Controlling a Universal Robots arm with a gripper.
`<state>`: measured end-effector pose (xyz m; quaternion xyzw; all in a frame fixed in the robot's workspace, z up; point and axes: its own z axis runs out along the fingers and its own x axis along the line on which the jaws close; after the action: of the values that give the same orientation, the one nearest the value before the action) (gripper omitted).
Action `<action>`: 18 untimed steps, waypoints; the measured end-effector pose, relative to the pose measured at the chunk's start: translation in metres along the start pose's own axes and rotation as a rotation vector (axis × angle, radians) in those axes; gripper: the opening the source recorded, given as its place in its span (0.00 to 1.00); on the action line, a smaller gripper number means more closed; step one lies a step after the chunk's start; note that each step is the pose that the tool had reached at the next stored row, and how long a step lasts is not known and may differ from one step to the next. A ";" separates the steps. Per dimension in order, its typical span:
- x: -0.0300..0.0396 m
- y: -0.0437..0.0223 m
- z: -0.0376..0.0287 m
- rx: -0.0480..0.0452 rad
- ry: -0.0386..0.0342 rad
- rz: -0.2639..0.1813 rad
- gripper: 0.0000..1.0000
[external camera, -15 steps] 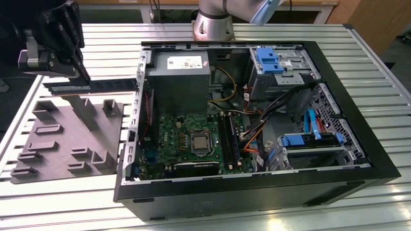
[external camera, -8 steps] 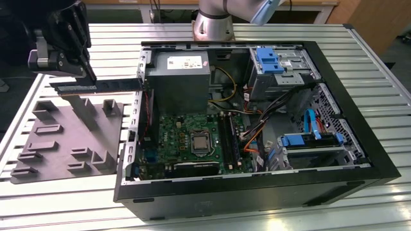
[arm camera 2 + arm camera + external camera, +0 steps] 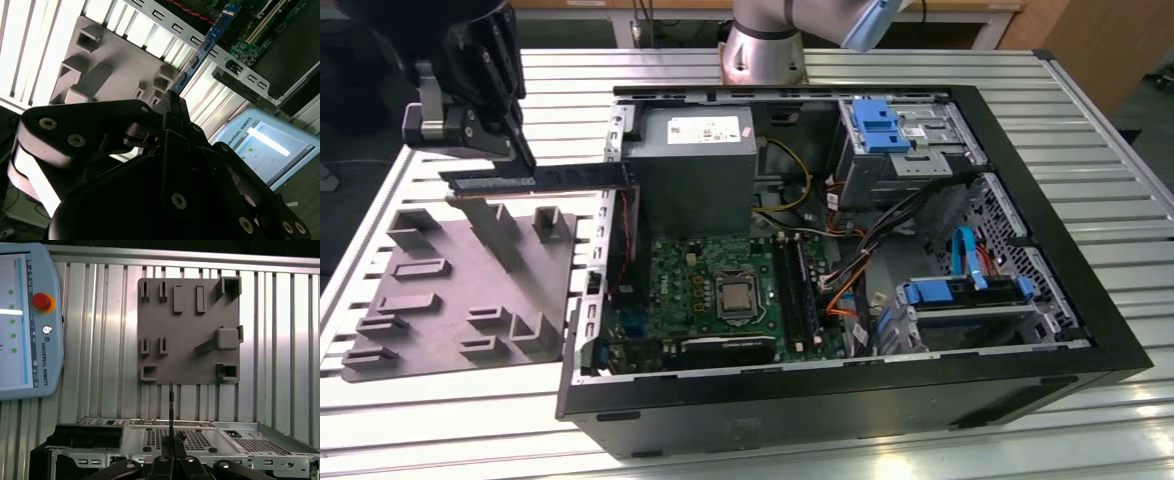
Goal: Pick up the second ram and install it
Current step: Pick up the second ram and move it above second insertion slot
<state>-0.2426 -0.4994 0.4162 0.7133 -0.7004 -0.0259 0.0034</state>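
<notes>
Gripper [image 3: 520,165] is clamped near the middle of the ram [image 3: 580,177], which hangs level above the tray [image 3: 440,300], far end by the case [image 3: 854,400] wall. Risk: the overhang pivots in the grip or clips the wall, so the ram arrives skewed.

Free air round claw [image 3: 520,165] over fixture plate [image 3: 454,300]; case wall [image 3: 603,230], power supply [image 3: 691,160] beside.

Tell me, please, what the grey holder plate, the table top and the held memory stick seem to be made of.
Grey holder plate: matte plastic, probably moulded, by its dull even colour. Table top: bare slatted aluminium, it seems, by its bright sheen. Second ram, clamped in the gripper: blue circuit board, likely fibreglass laminate.
</notes>
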 end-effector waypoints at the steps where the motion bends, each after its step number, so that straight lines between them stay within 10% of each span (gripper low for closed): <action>1: 0.0000 -0.0016 0.0000 0.0001 0.0000 0.000 0.12; 18: 0.0001 -0.0308 -0.0012 0.0000 0.0000 0.000 0.12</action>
<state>-0.2118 -0.4990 0.4161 0.7133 -0.7004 -0.0259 0.0034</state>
